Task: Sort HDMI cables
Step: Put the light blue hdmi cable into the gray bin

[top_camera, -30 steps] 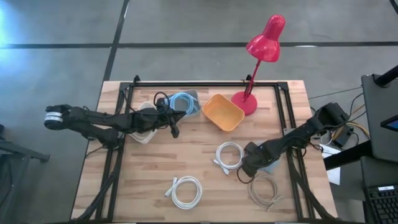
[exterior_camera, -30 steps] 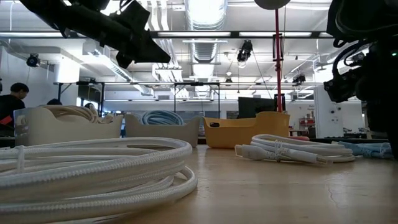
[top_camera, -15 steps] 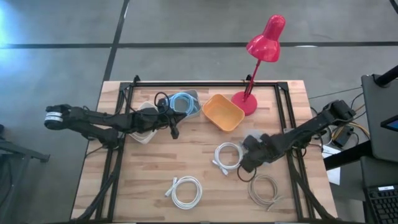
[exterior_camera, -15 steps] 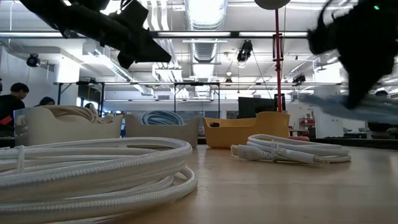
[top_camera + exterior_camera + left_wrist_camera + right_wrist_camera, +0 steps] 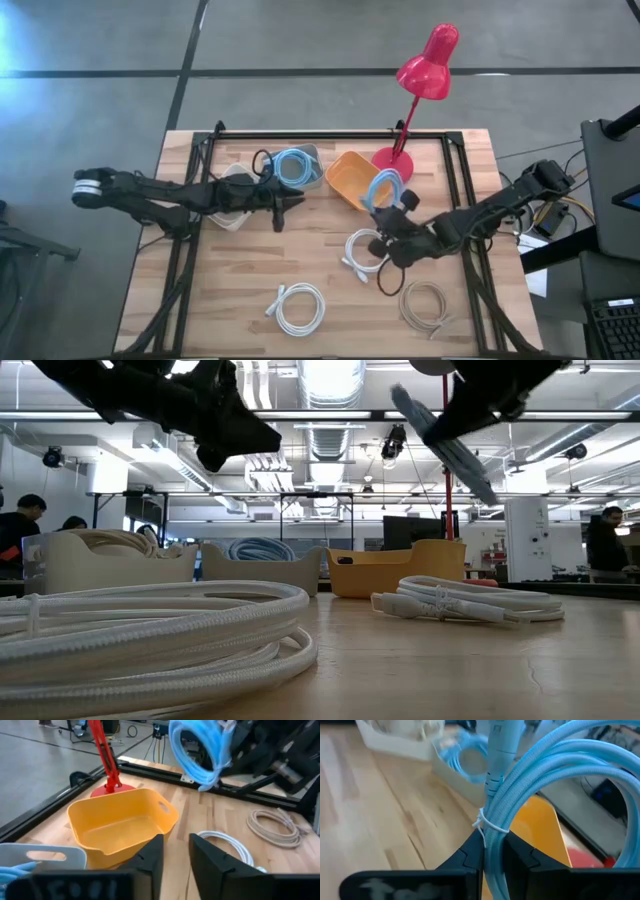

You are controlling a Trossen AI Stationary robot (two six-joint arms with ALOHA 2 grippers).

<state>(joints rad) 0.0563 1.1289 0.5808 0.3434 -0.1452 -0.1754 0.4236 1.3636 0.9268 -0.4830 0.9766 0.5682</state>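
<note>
The light wooden plank desk (image 5: 250,280) with its black frame carries everything, and a red desk lamp (image 5: 418,95) stands at its far edge, beyond the right arm's fingers. The left arm reaches in from the left side, its fingers (image 5: 290,203) slightly apart and empty, hovering just in front of the bins. Behind those fingers sit a cream plastic bin (image 5: 232,215) with tan cable in it and a grey plastic bin (image 5: 305,160) with a light blue coil (image 5: 291,166) in it. Ahead of them, seen from the left wrist, is the empty yellow plastic bin (image 5: 122,822), apart from both sets of fingers.

The right arm comes in from the right side, and its fingers (image 5: 492,847) are clamped on a light blue coiled HDMI cable (image 5: 383,189), lifted off the desk and standing upright in the grip, just beside the yellow bin's near edge. A thin white tie (image 5: 490,826) binds the coil's strands right above the fingertips.

Below and beside the right fingers lies a white coiled cable (image 5: 366,248) flat on the desk. Nearer the front edge, well apart from both sets of fingers, lie a second white coil (image 5: 301,308) and a tan coiled cable (image 5: 427,303)
</note>
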